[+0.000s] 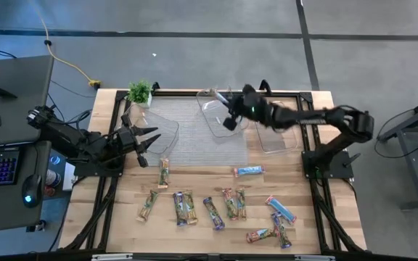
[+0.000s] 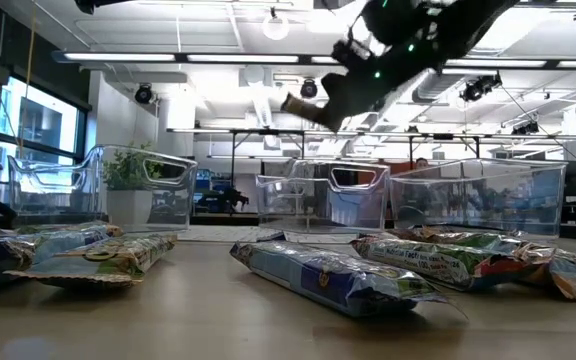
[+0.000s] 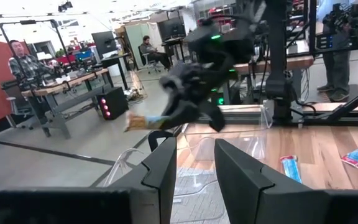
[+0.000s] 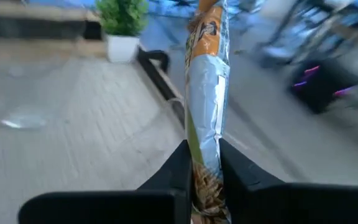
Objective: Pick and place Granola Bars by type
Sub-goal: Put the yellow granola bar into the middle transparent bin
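Note:
My right gripper (image 1: 231, 110) hangs high above the middle clear tub (image 1: 210, 122), shut on a tan, orange and silver granola bar (image 4: 205, 93). The same bar (image 3: 145, 122) shows in the left wrist view, sticking out of the right gripper (image 3: 188, 102), and again (image 2: 298, 106) in the low view. My left gripper (image 1: 146, 143) waits open by the left tub (image 1: 167, 125), touching nothing. Several other granola bars lie flat on the wooden front half of the table, among them a light blue one (image 1: 249, 171) and a purple one (image 1: 213, 213). My right gripper pinches the bar between its two fingers at one end of the wrapper (image 4: 206, 169). The bar runs on along the fingers and sticks out past their tips (image 4: 209, 37). It is lifted clear, high above the table, with the free end slanting slightly up (image 2: 290, 102).
Three clear tubs stand in a row on and beside the grey mat (image 1: 194, 141) at the far half, the right tub (image 1: 280, 138) under my right arm. A small potted plant (image 1: 140, 92) sits at the far left corner. People work at desks in the room beyond.

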You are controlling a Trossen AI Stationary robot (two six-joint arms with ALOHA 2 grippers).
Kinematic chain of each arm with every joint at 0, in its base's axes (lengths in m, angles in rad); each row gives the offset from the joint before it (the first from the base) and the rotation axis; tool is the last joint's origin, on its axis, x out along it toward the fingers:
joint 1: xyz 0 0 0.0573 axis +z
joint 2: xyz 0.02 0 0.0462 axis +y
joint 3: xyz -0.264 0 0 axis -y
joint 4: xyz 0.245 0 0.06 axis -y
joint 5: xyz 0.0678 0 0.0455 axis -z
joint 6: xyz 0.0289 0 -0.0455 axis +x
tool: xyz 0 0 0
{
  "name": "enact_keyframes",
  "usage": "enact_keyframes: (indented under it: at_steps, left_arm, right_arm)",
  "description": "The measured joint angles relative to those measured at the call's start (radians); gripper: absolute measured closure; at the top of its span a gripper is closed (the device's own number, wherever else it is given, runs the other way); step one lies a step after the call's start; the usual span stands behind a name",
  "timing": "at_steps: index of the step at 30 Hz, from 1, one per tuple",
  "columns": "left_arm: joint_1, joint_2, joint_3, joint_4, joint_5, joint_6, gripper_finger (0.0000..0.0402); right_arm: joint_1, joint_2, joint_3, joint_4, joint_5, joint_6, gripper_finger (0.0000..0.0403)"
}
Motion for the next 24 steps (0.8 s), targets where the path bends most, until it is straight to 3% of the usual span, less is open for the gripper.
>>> enact_keyframes:
  at_steps: [2, 4, 11, 17, 24]
  left_arm:
    - [0.0, 0.0, 0.0, 0.0, 0.0, 0.0, 0.0298]
    - [0.0, 0.0, 0.0, 0.0, 0.0, 0.0, 0.0298]
    - [0.0, 0.0, 0.0, -0.002, -0.001, -0.002, 0.0298]
    - [0.0, 0.0, 0.0, -0.007, -0.001, -0.002, 0.0298]
    - [0.0, 0.0, 0.0, -0.007, 0.0, -0.002, 0.0298]
  right_arm:
    - [-0.058, 0.054, 0.033, -0.043, -0.099, 0.016, 0.0358]
    - [-0.095, 0.121, 0.074, -0.125, -0.127, 0.016, 0.0355]
    - [-0.116, 0.32, 0.255, -0.438, -0.107, -0.061, 0.0374]
    - [-0.116, 0.427, 0.374, -0.54, -0.163, -0.066, 0.0352]
    - [-0.116, 0.489, 0.396, -0.601, -0.141, -0.055, 0.0338]
